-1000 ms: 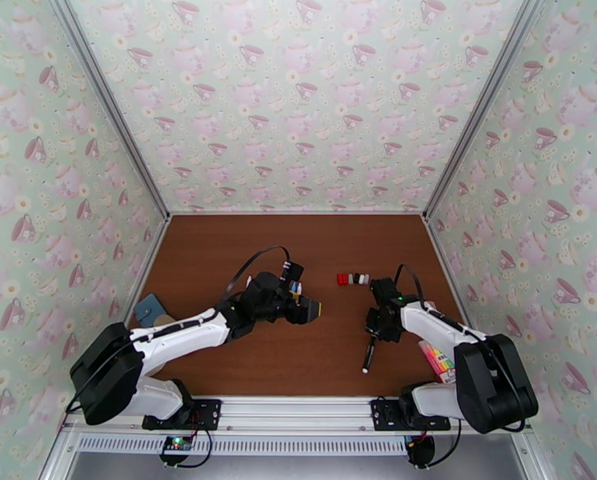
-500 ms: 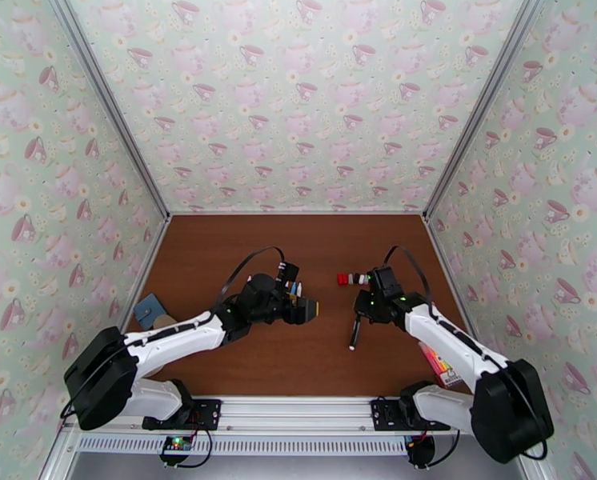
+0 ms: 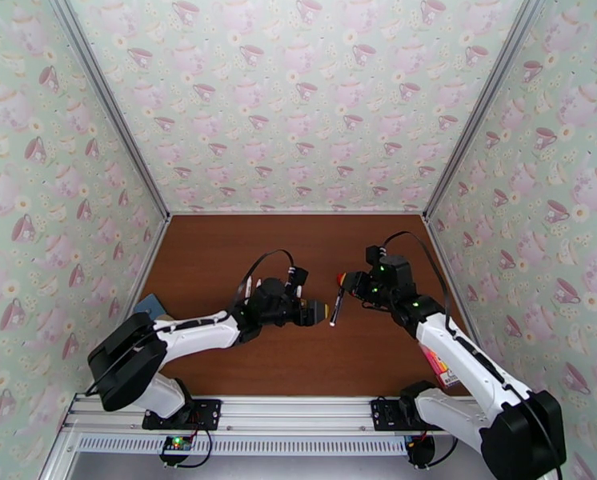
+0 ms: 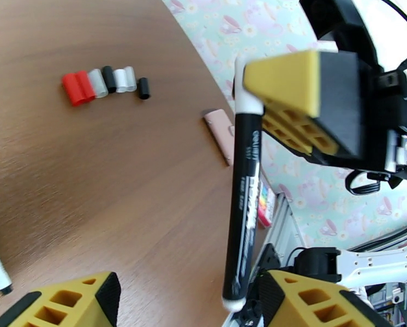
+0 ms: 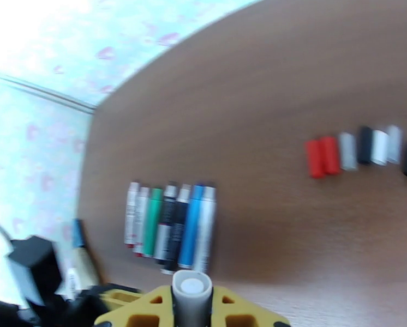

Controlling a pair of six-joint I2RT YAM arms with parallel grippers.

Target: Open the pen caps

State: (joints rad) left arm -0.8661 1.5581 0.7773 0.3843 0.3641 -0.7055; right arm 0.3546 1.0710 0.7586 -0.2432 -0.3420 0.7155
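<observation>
Left gripper (image 3: 322, 312) hovered over the middle of the counter (image 3: 210, 258), pointing right, with its jaws wide apart. In its wrist view we saw its two yellow fingers (image 4: 307, 301) at the bottom of the frame. The lower end of the black pen (image 4: 246, 192) hung between them, just beside the right-hand one. We could not tell whether the two touched.

Behind that arm, in the right wrist view, seven pens (image 5: 171, 230) lay side by side on the counter, touching. Their barrels were white, green, black and blue.

From above, the black pen stood between the two arms, tilted, with its top toward the right. Its barrel was black with white print and both ends were pale. We could not tell which end carried the cap.

Our right gripper (image 3: 349, 286) was clamped on the pen's upper end. In its own view the round pale end sat tight between its yellow fingers.

Further right and toward the back, seven loose caps (image 4: 105, 84) lay in a short row on the counter: two red, one clear, one black, two white and one black. They were well apart from the pens.

Nearer the right wall, a small pink bar (image 4: 219, 134) lay flat. The highlighter pack (image 3: 437, 363) sat at the counter's right edge, partly under the right arm.
</observation>
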